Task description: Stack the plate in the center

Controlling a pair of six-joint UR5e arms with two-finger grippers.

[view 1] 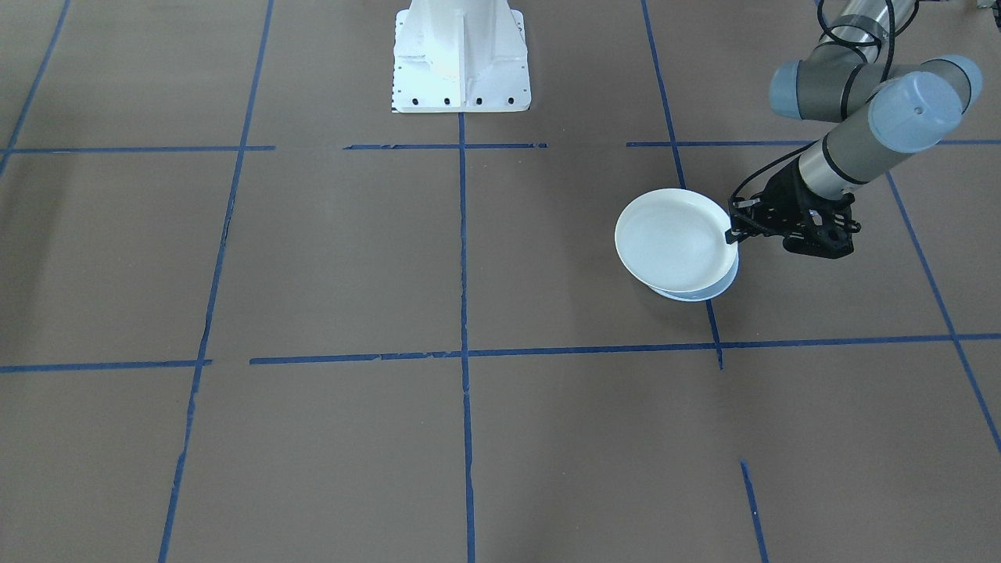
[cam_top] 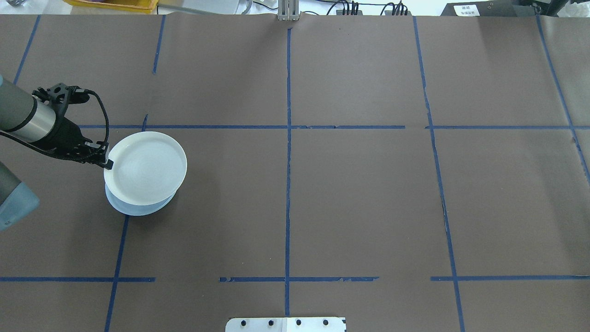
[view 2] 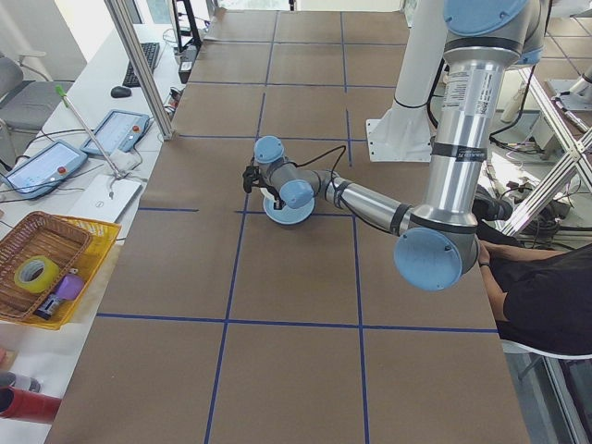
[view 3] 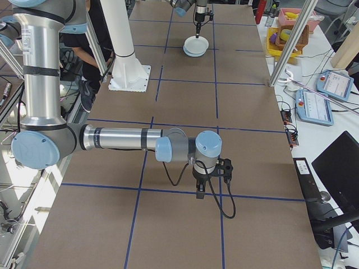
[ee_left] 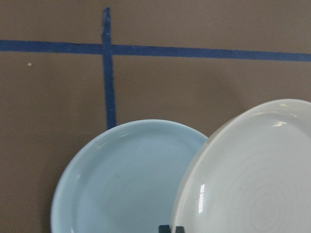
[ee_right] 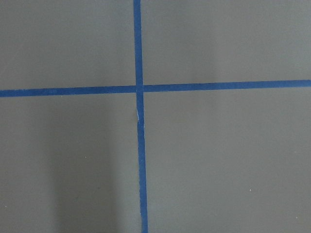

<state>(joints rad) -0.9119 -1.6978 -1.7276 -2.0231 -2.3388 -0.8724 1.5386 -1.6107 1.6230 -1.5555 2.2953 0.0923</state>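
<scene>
We see the left gripper clamped on the rim of a glossy white plate, holding it over the pale blue plate that lies on the brown table. The upper plate is offset, so a crescent of the blue one shows on the robot's side. Both sit at the table's left, on a crossing of the blue tape lines; the middle and right squares give wide room for moving. The left wrist view alone shows the concentric rings on the held plate and more of the blue plate's raised rim. The right gripper appears only in the right side view, hanging over the table well apart from the plates, and we cannot tell whether it is parted or closed. A white label on a black box beyond the far edge is too small to read.
</scene>
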